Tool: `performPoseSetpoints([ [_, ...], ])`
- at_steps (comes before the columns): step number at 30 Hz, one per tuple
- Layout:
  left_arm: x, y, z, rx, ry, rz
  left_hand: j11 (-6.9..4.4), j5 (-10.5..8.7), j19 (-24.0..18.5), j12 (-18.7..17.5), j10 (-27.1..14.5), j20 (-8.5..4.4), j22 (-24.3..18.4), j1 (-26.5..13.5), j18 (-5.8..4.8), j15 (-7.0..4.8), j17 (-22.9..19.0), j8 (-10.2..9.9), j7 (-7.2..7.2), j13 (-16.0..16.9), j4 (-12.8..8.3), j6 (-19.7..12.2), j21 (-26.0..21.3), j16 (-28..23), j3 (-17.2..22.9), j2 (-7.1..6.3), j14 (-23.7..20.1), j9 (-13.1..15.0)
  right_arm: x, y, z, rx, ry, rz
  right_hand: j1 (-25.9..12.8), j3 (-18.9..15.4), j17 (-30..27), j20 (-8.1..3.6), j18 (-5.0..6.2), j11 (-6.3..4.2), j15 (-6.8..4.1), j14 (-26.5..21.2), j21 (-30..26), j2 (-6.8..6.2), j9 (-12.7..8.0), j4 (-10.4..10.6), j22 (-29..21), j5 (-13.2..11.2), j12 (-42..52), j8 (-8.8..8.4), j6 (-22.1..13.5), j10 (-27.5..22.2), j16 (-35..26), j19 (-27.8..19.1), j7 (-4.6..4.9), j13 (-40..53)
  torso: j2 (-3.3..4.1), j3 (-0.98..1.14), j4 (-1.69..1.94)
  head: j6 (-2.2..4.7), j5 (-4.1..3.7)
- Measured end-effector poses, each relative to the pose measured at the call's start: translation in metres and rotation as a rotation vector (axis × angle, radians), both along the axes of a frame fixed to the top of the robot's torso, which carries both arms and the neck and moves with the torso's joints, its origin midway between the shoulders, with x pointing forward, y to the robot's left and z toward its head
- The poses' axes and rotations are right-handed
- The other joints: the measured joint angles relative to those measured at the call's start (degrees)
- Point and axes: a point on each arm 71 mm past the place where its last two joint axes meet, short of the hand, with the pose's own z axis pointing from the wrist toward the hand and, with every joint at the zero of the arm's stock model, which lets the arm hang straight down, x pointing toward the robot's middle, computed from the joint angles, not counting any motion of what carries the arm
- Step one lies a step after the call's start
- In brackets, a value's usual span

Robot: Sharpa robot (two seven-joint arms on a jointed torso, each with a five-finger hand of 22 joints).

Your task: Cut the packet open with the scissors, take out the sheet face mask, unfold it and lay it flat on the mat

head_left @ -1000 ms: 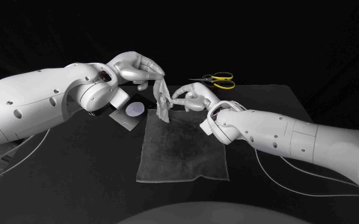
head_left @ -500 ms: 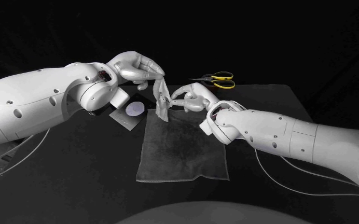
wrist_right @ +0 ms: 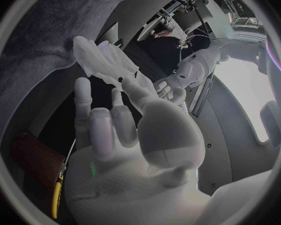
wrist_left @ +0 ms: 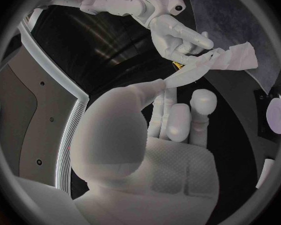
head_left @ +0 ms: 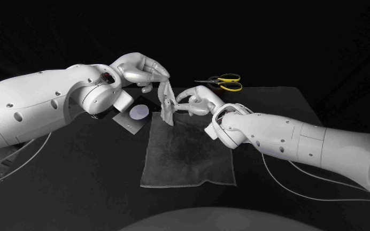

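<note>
The folded mask (head_left: 167, 101) hangs above the far edge of the mat (head_left: 187, 156), its long axis nearly upright. The left robot hand (head_left: 140, 70) pinches its top end, high over that edge. The right robot hand (head_left: 197, 102) appears clamped on its side lower down, nearer the mat. Unfolding likely means drawing the two grips apart over the mat.

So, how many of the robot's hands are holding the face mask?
2. The left hand pinches the top of the sheet face mask, which hangs above the far end of the mat. The right hand holds it lower down with its fingers, from the right side.
</note>
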Motion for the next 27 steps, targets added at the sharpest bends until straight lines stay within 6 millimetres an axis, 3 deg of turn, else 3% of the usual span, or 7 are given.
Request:
performPoseSetpoints([
  [3, 0.0, -0.0001, 0.0, 0.0, 0.0, 0.0, 0.0, 0.0, 0.0, 0.0, 0.0, 0.0, 0.0, 0.0, 0.0, 0.0, -0.01, -0.01, 0.18, 0.0, 0.0, 0.18, 0.0, 0.0, 0.0, 0.0, 0.0, 0.0, 0.0, 0.0006, 0.0, 0.0, -0.001, 0.001, 0.03, -0.16, 0.31, 0.2, -0.01, -0.02, 0.0, 0.0, 0.0, 0.03, -0.08, 0.16, 0.0, 0.0, 0.33, 0.0, 1.11, 0.02, 0.0, 0.2, -0.48, 0.0, 0.01, 0.0, 0.01, -0.02, -0.01],
  [6, -0.0001, -0.0001, 0.0, 0.0, 0.001, -0.001, 0.0, 0.0, 0.0, 0.0, 0.0, 0.0, -0.01, 0.0, 0.01, 0.0, -0.01, -0.01, 0.19, 0.05, 0.0, 0.19, 0.0, 0.0, 0.0, 0.0, 0.0, 0.0, 0.0002, 0.0004, 0.0, 0.0, -0.002, -0.001, 0.82, 0.02, 0.34, 0.2, -0.01, -0.65, -0.17, 0.17, 0.0, 1.83, -0.12, 0.34, -0.03, 0.0, 0.84, 0.01, 3.19, 0.65, 0.05, 0.2, -1.04, 0.02, 0.01, -0.01, 0.02, -0.02, -0.01],
  [10, -0.0001, 0.0, -0.0001, 0.0, 0.001, -0.001, 0.0, 0.0, 0.0, 0.0, 0.0, 0.0, -0.01, 0.0, 0.0, 0.0, -0.02, -0.07, 0.19, 0.07, 0.0, 0.19, 0.0, 0.0, 0.0, 0.0, 0.0, 0.01, 0.0004, 0.0001, 0.0002, 0.001, -0.004, -0.004, 2.19, 0.28, 0.38, -0.37, -0.02, -1.87, -1.28, 1.28, 0.0, 3.58, 0.59, 0.54, 0.04, -0.01, 1.89, 1.86, 6.81, 1.81, 0.61, 0.77, -2.92, 0.05, 0.01, -0.02, 0.02, -0.03, 0.02],
  [13, -0.0002, 0.0, -0.0001, 0.001, 0.001, -0.001, 0.0, 0.0, 0.0, 0.0, 0.0, 0.0, -0.02, 0.0, 0.0, 0.0, -0.03, -0.08, 0.19, 0.07, 0.0, 0.19, 0.0, 0.0, 0.0, 0.0, 0.0, 0.01, 0.0007, 0.0, 0.0004, 0.002, -0.007, -0.008, 2.5, 0.74, 0.43, -1.15, -0.02, -3.1, -2.09, 2.09, 0.02, 3.88, 1.12, 0.07, 0.24, -0.05, 2.64, 3.07, 8.06, 2.09, 1.05, 1.56, -3.98, 0.07, 0.0, -0.02, 0.02, -0.07, 0.02],
  [15, -0.0002, 0.0, -0.0001, 0.001, 0.002, -0.002, 0.0, 0.0, 0.0, 0.0, 0.0, 0.0, -0.02, 0.0, 0.0, 0.0, -0.03, -0.09, 0.19, 0.08, 0.0, 0.19, 0.0, 0.0, 0.0, 0.0, 0.0, 0.01, 0.0009, -0.0001, 0.0005, 0.002, -0.01, -0.011, 2.65, 0.74, 0.43, -1.56, -0.03, -3.37, -2.41, 2.41, 0.41, 4.03, 1.57, 0.07, 0.41, -0.06, 2.94, 3.69, 8.46, 2.35, 1.05, 1.96, -4.39, 0.09, 0.0, -0.02, 0.02, -0.07, 0.02],
  [27, 0.0003, 0.0016, -0.0004, 0.003, 0.005, 0.001, 0.0, -0.01, -0.01, 0.0, 0.0, 0.0, -0.05, 0.0, 0.0, 0.0, -0.06, -0.27, 0.18, 0.07, 0.0, 0.18, 0.0, 0.0, 0.0, -0.01, 0.0, 0.02, 0.0021, -0.0057, 0.0013, 0.003, -0.025, -0.036, 3.03, 1.22, 0.41, -1.98, -0.06, -3.61, -2.89, 2.46, 0.44, 4.39, 1.57, 0.24, 0.54, -0.28, 3.49, 4.85, 8.71, 2.16, 1.34, 2.39, -4.67, 0.09, -0.02, 0.01, 0.02, -0.03, 0.07],
])
